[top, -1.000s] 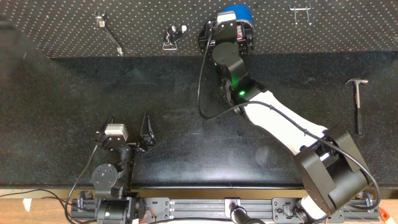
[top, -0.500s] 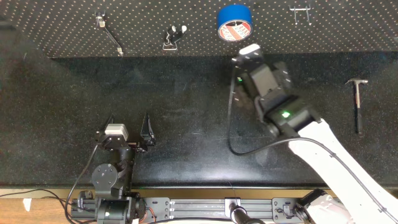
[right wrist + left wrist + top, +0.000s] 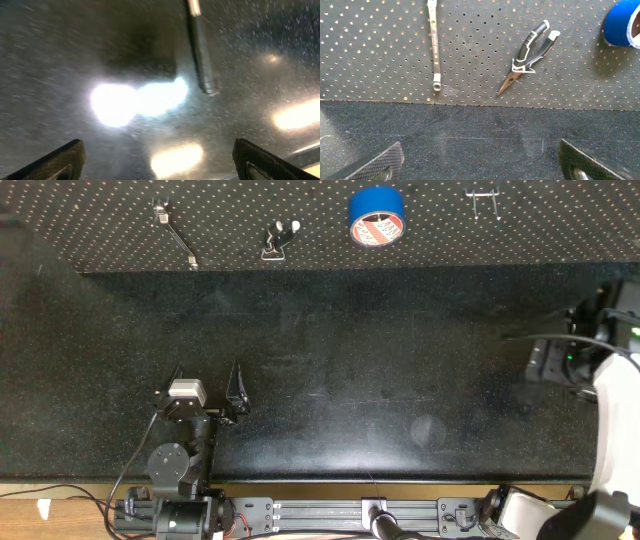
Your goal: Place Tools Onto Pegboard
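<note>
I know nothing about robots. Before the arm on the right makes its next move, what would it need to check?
1. Tape roll hung on the pegboard: ok.
2. Wrench and pliers hanging there: ok.
3. Free hook at the board's right end: ok.
4. Right gripper open: ok.
5. Tool handle inside that gripper: not ok, it lies ahead of it.
6. Left gripper clear of the way: ok, open, near its own base.

Left gripper [image 3: 480, 164] — wide apart; right gripper [image 3: 159, 161] — likewise
</note>
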Tool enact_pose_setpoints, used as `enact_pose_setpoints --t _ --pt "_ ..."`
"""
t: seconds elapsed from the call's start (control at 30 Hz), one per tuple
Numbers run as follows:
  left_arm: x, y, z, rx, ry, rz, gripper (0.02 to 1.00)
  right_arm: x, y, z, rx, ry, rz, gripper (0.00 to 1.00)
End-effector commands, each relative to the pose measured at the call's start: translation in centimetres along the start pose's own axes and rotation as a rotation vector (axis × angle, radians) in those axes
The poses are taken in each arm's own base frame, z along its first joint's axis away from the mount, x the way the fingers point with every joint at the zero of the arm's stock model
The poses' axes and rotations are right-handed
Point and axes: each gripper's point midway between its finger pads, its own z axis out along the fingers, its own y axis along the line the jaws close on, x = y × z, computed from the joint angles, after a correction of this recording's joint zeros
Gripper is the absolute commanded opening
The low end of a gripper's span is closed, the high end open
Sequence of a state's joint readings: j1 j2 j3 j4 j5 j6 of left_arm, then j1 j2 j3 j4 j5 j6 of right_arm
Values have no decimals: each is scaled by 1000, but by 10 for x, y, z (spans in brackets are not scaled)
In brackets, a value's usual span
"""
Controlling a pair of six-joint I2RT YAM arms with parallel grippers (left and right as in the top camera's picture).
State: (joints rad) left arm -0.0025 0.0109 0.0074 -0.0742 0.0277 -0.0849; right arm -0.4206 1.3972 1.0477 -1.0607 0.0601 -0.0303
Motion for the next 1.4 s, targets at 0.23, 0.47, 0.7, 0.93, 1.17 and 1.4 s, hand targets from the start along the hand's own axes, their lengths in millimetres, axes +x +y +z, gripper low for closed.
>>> enact_pose_setpoints --t 0.23,0.47,0.7,0.93,1.17,1.4 --pt "1 -1 0 8 1 -16 996 11 -49 41 -47 99 -269 963" --pt "1 -1 0 8 0 -16 996 -15 -54 71 -46 49 -338 963" --pt "1 -1 0 8 1 -16 996 -23 -51 90 -72 42 -336 963" --pt "1 -1 0 8 1 -16 996 -22 -50 92 -76 48 -336 963" --pt "1 -1 0 8 1 -16 996 -24 -46 92 -95 36 -337 963" --pt "1 -1 0 8 0 -16 996 -22 -45 98 -103 51 -338 963"
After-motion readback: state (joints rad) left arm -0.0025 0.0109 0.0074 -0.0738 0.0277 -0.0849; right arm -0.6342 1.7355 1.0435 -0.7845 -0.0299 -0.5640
